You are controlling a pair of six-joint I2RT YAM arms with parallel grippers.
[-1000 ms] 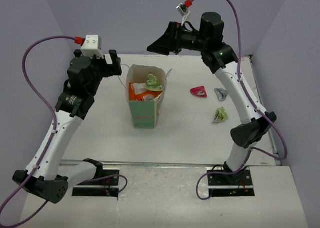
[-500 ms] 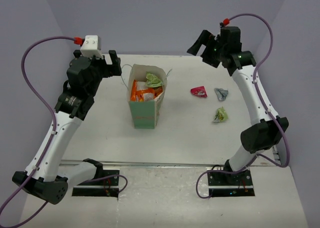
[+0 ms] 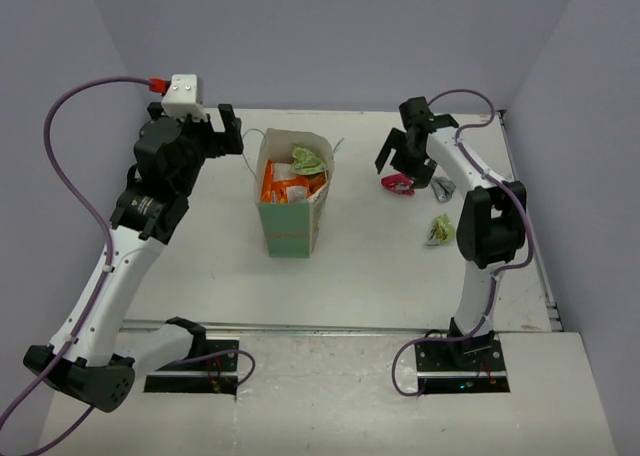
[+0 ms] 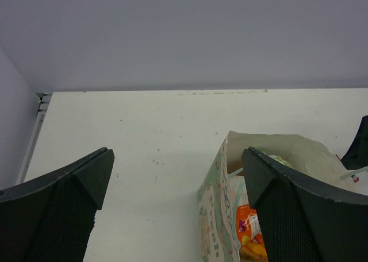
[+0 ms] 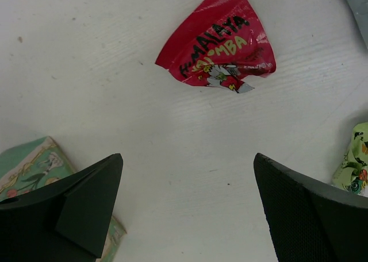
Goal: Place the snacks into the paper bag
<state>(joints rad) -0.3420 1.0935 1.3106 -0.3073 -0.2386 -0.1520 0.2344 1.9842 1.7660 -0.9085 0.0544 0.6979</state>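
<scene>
While the right hand (image 5: pixel 190 176) hangs low over the worktop (image 5: pixel 86 72), fingers spread wide and nothing between them, the red-pink packet (image 5: pixel 221 43) lies flat just beyond the fingertips, clear of both. Its print reads "MALAYA" in black. There's a yellow word beneath ending in "MBA", but I can't make out the whole of it. A small green packet (image 5: pixel 353 158) peeks in at the right edge of the wrist view, and a corner of the grey packet (image 5: pixel 359 0) shows at the top right. The paper bag (image 5: pixel 29 164) shows a bit of its mint printed side at the lower left, by the left finger. Over to the left hand (image 4: pixel 178 176): it's spread too, empty, hovering beside the bag's open mouth. From above, the bag stands upright mid-worktop, with an orange-white pouch (image 3: pixel 283 188) and a second green packet (image 3: pixel 310 160) inside it.
</scene>
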